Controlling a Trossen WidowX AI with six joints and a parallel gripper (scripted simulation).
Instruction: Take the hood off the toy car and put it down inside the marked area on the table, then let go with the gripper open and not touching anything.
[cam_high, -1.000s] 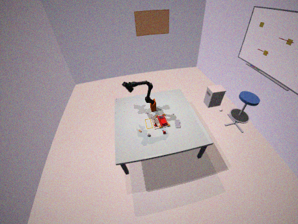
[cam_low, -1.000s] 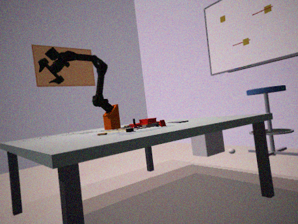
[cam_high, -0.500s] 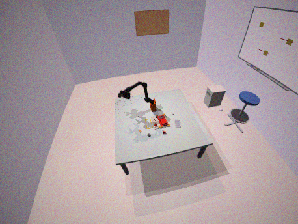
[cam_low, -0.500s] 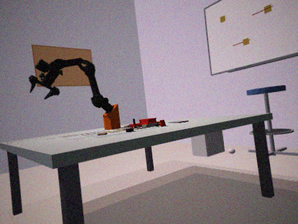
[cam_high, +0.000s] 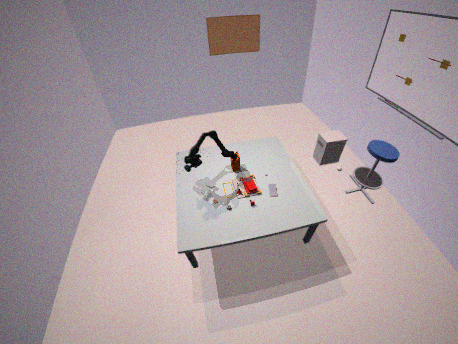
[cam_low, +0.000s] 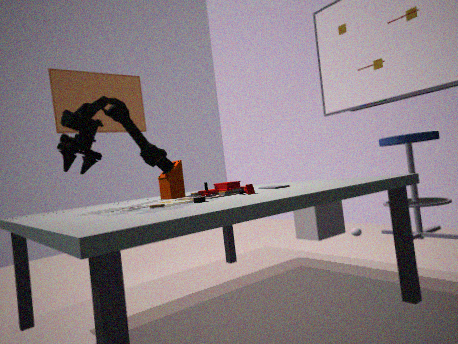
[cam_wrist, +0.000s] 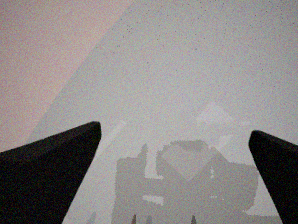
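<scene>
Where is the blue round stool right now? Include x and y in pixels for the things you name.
In the top view, the blue round stool (cam_high: 383, 150) (cam_low: 409, 138) stands on the floor at the right, below the whiteboard (cam_high: 425, 55) (cam_low: 390, 60) and beside the grey box (cam_high: 330, 151) (cam_low: 331, 220).

Counted one arm (cam_high: 219, 142) (cam_low: 132, 130), with one hand (cam_high: 188, 168) (cam_low: 75, 171) (cam_wrist: 176, 133) and two fingers (cam_low: 68, 161). Noted one orange block (cam_high: 235, 162) (cam_low: 172, 182) under the arm. Recorded one surface (cam_high: 200, 225) (cam_low: 125, 225) (cam_wrist: 200, 75) with four legs (cam_high: 192, 259) (cam_low: 107, 300). Tallied on it: one toy car (cam_high: 250, 185) (cam_low: 227, 186), one yellow outline (cam_high: 223, 190), one pale flat plate (cam_high: 273, 190) (cam_low: 274, 187), one small red piece (cam_high: 252, 203) (cam_low: 250, 189), one small dark piece (cam_high: 229, 207) (cam_low: 200, 199) and one small brown piece (cam_high: 215, 201) (cam_low: 157, 205). Unable to count the car's separate parts at this size. Logged on the walls: one brown board (cam_high: 235, 35) (cam_low: 65, 95) and one whiteboard (cam_high: 400, 60) (cam_low: 350, 60), with three yellow squares (cam_high: 402, 37) (cam_low: 342, 29) and two red lines (cam_high: 438, 61) (cam_low: 396, 19). Listed on the floor: one stool (cam_high: 383, 150) (cam_low: 409, 138), one grey box (cam_high: 327, 150) (cam_low: 330, 220) and one ball (cam_high: 339, 169) (cam_low: 356, 232).
</scene>
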